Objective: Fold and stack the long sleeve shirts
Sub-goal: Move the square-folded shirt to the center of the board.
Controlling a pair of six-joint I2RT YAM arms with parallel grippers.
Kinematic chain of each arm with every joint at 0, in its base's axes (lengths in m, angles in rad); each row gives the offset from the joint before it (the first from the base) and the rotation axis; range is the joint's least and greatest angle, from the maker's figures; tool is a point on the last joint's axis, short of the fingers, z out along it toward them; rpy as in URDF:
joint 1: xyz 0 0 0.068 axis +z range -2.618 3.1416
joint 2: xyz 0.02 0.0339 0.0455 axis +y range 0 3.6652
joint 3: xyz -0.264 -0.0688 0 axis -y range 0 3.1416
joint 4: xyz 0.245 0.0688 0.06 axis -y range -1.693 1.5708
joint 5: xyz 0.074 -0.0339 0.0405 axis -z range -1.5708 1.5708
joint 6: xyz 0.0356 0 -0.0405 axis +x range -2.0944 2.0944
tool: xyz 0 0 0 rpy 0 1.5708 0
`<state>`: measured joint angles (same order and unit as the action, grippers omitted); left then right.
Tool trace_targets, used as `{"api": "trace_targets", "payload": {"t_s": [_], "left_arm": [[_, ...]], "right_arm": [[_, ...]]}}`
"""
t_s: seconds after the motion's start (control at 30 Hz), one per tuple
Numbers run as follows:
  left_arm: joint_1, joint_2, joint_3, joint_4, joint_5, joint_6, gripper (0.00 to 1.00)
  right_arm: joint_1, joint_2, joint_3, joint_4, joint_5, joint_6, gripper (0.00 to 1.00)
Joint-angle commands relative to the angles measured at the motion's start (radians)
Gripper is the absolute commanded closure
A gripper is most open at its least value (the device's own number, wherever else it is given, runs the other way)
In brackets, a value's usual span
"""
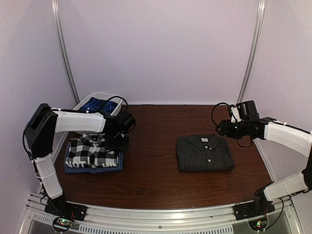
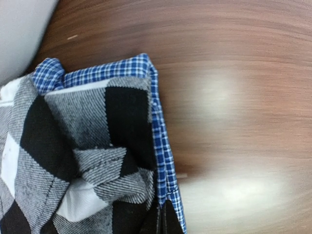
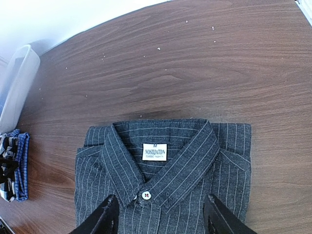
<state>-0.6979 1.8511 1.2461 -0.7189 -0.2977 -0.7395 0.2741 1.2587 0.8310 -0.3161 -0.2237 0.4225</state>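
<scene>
A folded dark charcoal pinstriped shirt (image 1: 204,153) (image 3: 195,165) lies collar-up at centre right of the table. My right gripper (image 1: 222,128) (image 3: 161,220) hovers open at its far collar end, one finger on each side of the collar button, touching nothing. At the left, a black-and-white checked shirt (image 1: 92,151) (image 2: 87,146) lies folded on a blue checked shirt (image 1: 92,169) (image 2: 163,146). My left gripper (image 1: 122,141) (image 2: 167,220) is shut at this stack's right edge, where the two cloths meet. Whether cloth is pinched between the tips does not show.
A white plastic bin (image 1: 80,103) (image 3: 17,83) with blue checked cloth (image 1: 100,105) inside stands at the back left, just behind the stack. Bare brown tabletop (image 1: 151,146) separates the stack from the pinstriped shirt. Pale walls enclose the table.
</scene>
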Motion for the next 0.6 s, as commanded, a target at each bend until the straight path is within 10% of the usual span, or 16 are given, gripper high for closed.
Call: {"api": "trace_targets", "payload": {"t_s": [0.0, 0.57], "left_arm": [[-0.070, 0.092, 0.130, 0.060, 0.132, -0.060, 1.00], [-0.209, 0.333, 0.463, 0.096, 0.347, -0.058, 1.00]], "right_arm": [[0.007, -0.006, 0.008, 0.018, -0.009, -0.011, 0.40], [0.007, 0.004, -0.035, -0.001, 0.042, -0.009, 0.40]]}}
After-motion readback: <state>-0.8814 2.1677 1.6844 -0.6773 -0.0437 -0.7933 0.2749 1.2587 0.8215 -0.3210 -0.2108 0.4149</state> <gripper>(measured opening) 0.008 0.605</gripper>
